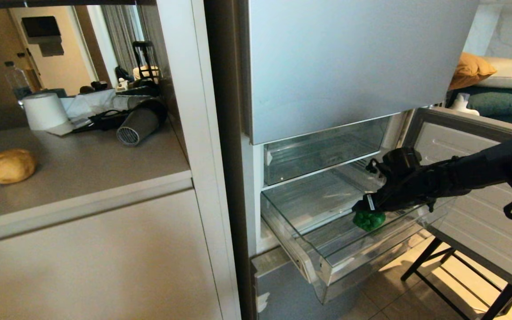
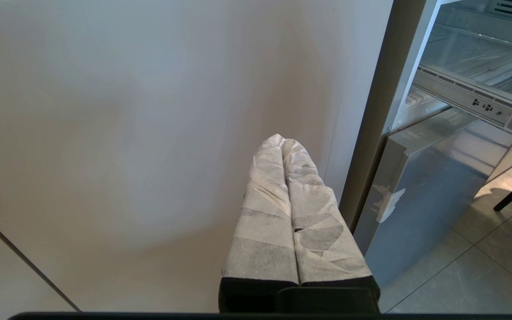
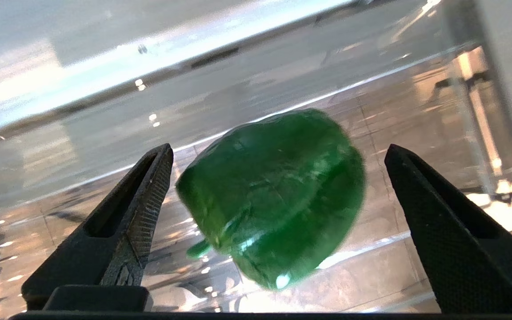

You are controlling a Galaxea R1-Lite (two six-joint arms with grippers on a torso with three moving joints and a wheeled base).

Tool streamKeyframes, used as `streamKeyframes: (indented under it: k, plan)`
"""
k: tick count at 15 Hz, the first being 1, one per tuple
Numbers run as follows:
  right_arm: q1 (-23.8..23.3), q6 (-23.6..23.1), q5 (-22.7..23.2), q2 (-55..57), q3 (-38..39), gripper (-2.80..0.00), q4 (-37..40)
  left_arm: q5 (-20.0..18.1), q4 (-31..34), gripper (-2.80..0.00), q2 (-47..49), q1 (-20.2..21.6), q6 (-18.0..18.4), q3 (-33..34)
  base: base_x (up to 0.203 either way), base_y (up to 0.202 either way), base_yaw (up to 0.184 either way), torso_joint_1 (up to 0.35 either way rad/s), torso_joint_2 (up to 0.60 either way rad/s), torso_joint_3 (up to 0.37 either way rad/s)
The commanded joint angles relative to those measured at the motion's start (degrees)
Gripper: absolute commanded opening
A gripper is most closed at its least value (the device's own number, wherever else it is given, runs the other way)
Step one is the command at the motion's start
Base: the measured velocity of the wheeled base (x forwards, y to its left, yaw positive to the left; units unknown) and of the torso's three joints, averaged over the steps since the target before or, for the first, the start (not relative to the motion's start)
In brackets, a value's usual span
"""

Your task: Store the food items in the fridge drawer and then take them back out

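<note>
The pepper point(image 3: 274, 195) is lying in the pulled-out drawer point(image 1: 327, 262), between the spread fingers of the right gripper point(image 3: 278, 226); the storing step is judged half done. Next, the potato point(image 1: 12, 166), at 9 o'clock on the counter point(image 1: 82, 164), is to be fetched. The left gripper point(image 2: 282, 146) is parked, fingers pressed together.

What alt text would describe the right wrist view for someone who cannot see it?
A glossy green bell pepper lies on the clear floor of the fridge drawer, between the spread black fingers of the right gripper, which do not touch it.
</note>
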Motion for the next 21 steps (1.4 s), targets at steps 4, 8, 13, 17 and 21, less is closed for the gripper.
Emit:
streamKeyframes:
  k: [4,8,13,17,21]
  plan:
    - [1.49,0.38,-0.1,-6.7,1.36,0.0,-0.97,0.01,-0.02,-2.8,0.0,0.02,-0.01,0.18,0.0,0.0,0.0,0.0,0.0,0.0]
    - [4.03,0.71,-0.15,-15.27,8.35,0.0,-1.7,0.01,-0.02,-2.8,0.0,0.02,-0.01,0.18,0.0,0.0,0.0,0.0,0.0,0.0]
    - [7.14,0.72,-0.34,-30.11,20.36,-2.8,-1.74,0.01,-0.02,-2.8,0.0,0.02,-0.01,0.18,0.0,0.0,0.0,0.0,0.0,0.0]
    - [8.01,0.89,-0.33,-47.43,34.1,-2.8,-1.74,0.01,-0.02,-2.8,0.0,0.02,-0.01,0.18,0.0,0.0,0.0,0.0,0.0,0.0]
    - [8.07,1.34,-0.32,-67.22,47.26,-2.8,-1.63,0.01,-0.02,-2.8,0.0,0.02,-0.01,0.18,0.0,0.0,0.0,0.0,0.0,0.0]
